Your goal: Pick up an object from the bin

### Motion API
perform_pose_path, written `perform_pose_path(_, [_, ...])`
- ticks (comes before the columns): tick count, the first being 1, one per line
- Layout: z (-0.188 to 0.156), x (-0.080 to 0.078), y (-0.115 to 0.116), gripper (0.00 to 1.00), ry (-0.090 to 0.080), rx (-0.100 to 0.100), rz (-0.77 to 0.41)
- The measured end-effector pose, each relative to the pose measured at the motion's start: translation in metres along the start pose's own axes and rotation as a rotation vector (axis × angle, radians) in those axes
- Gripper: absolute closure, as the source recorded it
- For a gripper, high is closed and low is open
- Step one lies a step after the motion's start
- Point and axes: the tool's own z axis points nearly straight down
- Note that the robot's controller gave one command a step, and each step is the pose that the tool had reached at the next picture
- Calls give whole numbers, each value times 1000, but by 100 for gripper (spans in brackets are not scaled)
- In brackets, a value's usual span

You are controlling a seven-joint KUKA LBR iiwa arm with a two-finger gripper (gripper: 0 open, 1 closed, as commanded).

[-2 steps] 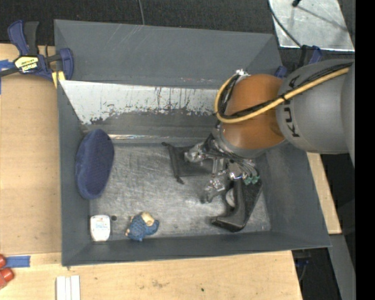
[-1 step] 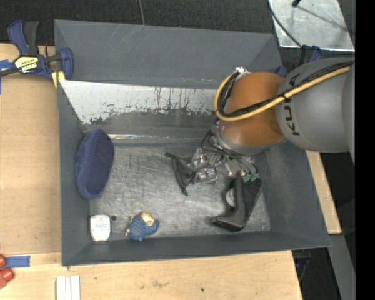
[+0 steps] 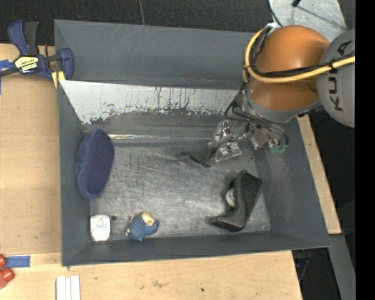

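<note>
The thing nearest to the tool was a black angled piece (image 3: 240, 202), bent somewhat like a boot. It lay flat on the floor of the grey bin (image 3: 175, 55), close to the right wall and toward the front, and nothing was touching it. Behind the black piece and slightly to its left, apart from it, the gripper (image 3: 224, 146) hung low over the floor, under the orange cover (image 3: 287, 61) of the wrist. I could not tell if the gripper was spread or pressed together, and I saw nothing pinched in it. A little further left from the black piece lay a small dark shape (image 3: 197, 159); whether it was a scrap or only a shadow I could not say. Well to the left of the black piece, along the front, lay a small blue and yellow thing (image 3: 141, 225) and just beside it a small white tub (image 3: 100, 227). A blue oval pad (image 3: 94, 162) rested against the left wall, the farthest from the black piece. In my judgement the task was at the reaching step, with nothing picked yet. If the black piece was the aim, the next move would call for coming forward over it, setting the gripper across one of its narrower arms, and then going down and closing. The bent shape could perhaps turn or slip in the grasp.
</note>
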Motion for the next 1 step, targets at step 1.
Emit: perform_pose_path(1, [-50, -23, -3, 100, 3, -3, -459])
